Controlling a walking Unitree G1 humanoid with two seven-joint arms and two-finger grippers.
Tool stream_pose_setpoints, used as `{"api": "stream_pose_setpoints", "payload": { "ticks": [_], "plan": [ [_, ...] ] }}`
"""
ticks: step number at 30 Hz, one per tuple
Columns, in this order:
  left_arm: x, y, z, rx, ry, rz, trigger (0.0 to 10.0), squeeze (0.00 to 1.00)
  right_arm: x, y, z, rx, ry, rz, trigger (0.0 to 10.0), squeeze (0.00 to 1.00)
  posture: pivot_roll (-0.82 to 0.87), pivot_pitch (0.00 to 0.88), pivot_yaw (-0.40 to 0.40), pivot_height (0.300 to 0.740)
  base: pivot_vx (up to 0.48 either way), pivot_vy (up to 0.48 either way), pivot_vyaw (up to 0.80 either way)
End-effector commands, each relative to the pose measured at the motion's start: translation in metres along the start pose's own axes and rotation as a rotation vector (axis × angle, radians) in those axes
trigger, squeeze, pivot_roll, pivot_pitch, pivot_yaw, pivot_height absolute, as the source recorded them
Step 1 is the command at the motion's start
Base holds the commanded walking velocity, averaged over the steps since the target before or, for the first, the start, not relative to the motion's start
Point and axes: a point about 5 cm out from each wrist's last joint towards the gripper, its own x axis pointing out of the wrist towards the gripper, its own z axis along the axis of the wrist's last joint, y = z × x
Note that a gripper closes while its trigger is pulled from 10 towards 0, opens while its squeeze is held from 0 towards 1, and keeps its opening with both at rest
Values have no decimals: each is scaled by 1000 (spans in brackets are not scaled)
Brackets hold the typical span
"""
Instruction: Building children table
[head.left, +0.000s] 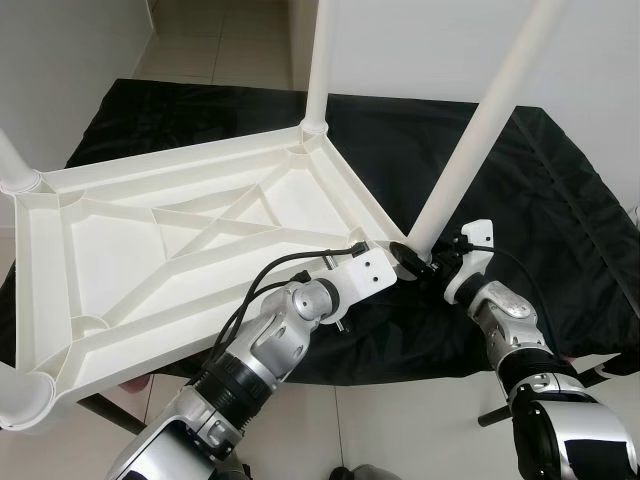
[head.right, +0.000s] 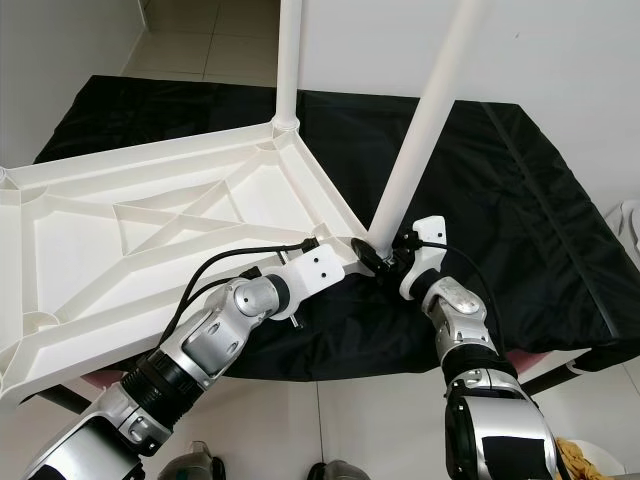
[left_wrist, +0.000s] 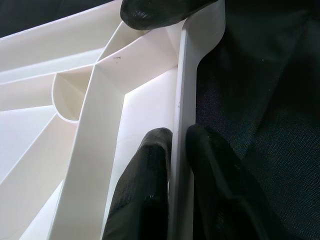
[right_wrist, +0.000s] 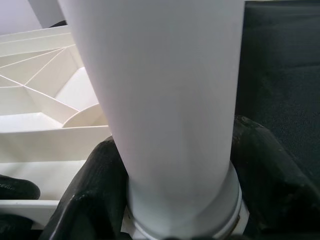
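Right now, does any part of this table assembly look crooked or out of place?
No. The leg held near its base by the right gripper stands upright at the tabletop's near corner, and the far leg stands straight in its socket. The left gripper pinches the tabletop's rim beside that corner.

The white plastic tabletop (head.left: 190, 260) lies upside down, ribbed underside facing up, its diagonal braces crossing in the middle. Its near corner rim sits pinched between the left end effector (left_wrist: 177, 150) fingers, one black finger on each face of the thin wall. Right beside that corner, a white tubular leg (head.left: 480, 120) stands upright, its collared foot clasped by the right end effector (right_wrist: 180, 200). Farther from both, another leg (head.left: 322, 60) stands upright in the far corner socket.
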Motion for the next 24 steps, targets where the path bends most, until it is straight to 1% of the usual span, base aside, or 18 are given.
{"api": "stream_pose_setpoints", "payload": {
  "ticks": [1,3,7,12,13,15,18,20,21,24],
  "plan": [
    [2,-9,-5,-5,26,-56,10000,0,-8,8,-30,89,105,-23,0,0,74,57,-58,740,0,0,0],
    [2,-9,-5,-3,25,-57,10000,0,-6,8,-30,84,111,-46,0,0,75,57,-59,740,0,0,0],
    [2,-9,-5,-2,24,-58,10000,0,0,9,-30,76,116,-168,0,0,75,55,-63,740,0,0,0],
    [2,-10,-5,-3,24,-60,10000,0,4,12,-28,68,102,-187,0,0,73,55,-64,740,0,0,0],
    [3,-11,-5,-3,24,-62,10000,0,8,15,-24,63,72,-223,0,0,71,53,-64,740,0,0,0],
    [3,-11,-5,-3,24,-62,10000,0,8,15,-24,63,72,-223,0,0,71,53,-64,740,0,0,0],
    [3,-13,-4,-2,22,-68,10000,0,15,18,-18,71,41,-280,0,0,68,48,-67,740,0,0,0],
    [3,-13,-4,-1,21,-69,10000,0,16,19,-17,76,36,-288,0,0,68,48,-67,740,0,0,0],
    [4,-14,-4,-1,21,-71,10000,0,17,20,-17,103,38,-334,0,0,67,47,-69,740,0,0,0],
    [4,-15,-4,-3,20,-74,10000,0,20,23,-19,132,49,-489,0,0,68,45,-71,740,0,0,0]
  ]
}}
